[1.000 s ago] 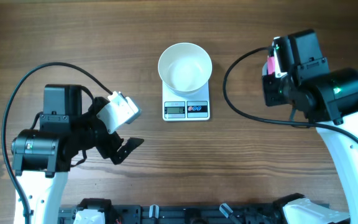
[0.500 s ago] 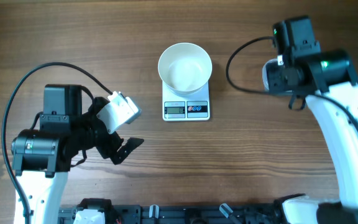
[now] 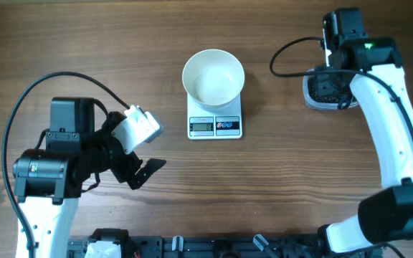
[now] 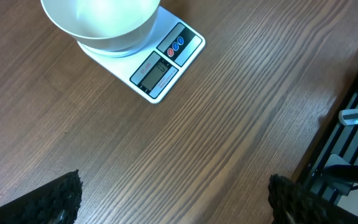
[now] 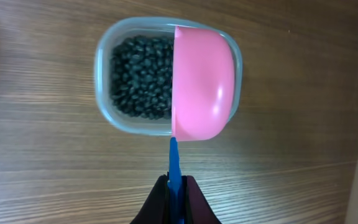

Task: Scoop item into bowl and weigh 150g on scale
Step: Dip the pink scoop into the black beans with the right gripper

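The white bowl [image 3: 214, 77] stands on the white scale [image 3: 215, 125] at the table's middle; both also show in the left wrist view, the bowl [image 4: 101, 22] on the scale [image 4: 166, 62]. My left gripper [image 4: 176, 208] hangs open over bare wood, near and left of the scale, nothing between its fingers. My right gripper [image 5: 174, 193] is shut on the blue handle of a pink scoop [image 5: 204, 84]. The scoop is turned on its side above the right half of a clear tub [image 5: 104, 81]. The black beans [image 5: 142, 74] fill that tub.
The tub [image 3: 326, 89] sits at the right back of the table, partly under my right arm [image 3: 378, 107]. A black cable [image 3: 292, 50] loops beside it. The table's front edge carries a black rail [image 3: 214, 247].
My right arm has swung back and to the right, so its wrist now stands over the tub. The left arm, bowl and scale have not moved.
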You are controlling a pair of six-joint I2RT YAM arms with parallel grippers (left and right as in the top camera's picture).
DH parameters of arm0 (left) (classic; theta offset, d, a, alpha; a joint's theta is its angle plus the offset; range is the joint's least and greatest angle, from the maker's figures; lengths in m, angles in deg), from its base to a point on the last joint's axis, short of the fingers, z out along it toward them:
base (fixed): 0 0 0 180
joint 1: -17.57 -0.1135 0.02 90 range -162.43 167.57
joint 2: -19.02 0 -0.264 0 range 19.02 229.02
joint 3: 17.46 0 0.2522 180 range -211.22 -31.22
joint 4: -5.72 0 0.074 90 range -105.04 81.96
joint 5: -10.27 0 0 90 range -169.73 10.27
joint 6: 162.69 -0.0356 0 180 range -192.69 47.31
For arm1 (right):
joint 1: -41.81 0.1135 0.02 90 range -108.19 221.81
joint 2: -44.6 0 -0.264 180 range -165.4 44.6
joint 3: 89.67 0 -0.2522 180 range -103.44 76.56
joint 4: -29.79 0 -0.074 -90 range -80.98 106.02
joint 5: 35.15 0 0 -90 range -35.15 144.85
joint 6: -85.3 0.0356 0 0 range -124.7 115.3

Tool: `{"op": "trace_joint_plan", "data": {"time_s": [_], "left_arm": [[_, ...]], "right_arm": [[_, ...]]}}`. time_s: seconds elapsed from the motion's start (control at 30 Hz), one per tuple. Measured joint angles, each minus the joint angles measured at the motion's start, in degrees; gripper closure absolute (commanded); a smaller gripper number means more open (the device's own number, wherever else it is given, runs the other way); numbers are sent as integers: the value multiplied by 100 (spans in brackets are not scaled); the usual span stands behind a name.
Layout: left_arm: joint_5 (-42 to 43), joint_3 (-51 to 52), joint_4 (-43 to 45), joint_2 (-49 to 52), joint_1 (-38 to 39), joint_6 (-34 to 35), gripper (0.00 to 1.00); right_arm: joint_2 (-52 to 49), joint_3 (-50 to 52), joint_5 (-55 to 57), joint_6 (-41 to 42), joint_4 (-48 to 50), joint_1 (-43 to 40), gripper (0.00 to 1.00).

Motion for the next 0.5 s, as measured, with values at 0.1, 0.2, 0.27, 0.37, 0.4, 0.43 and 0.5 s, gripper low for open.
{"op": "trace_joint_plan", "data": {"time_s": [0.1,0.2,0.27,0.37,0.4,0.43,0.5], "left_arm": [[0,0,2,0,0,0,0],[0,0,2,0,0,0,0],[0,0,0,0,0,0,0],[0,0,2,0,0,0,0],[0,0,2,0,0,0,0],[2,0,0,0,0,0,0],[0,0,0,0,0,0,0]], "right_arm": [[-87,0,2,-116,15,-85,96],[-101,0,44,-146,17,-85,96],[-131,0,107,-205,17,-85,96],[-216,0,153,-249,15,-103,96],[-258,0,170,-251,11,-109,96],[-295,0,173,-251,-11,-114,96],[-339,0,173,-254,-52,-133,96]]}}
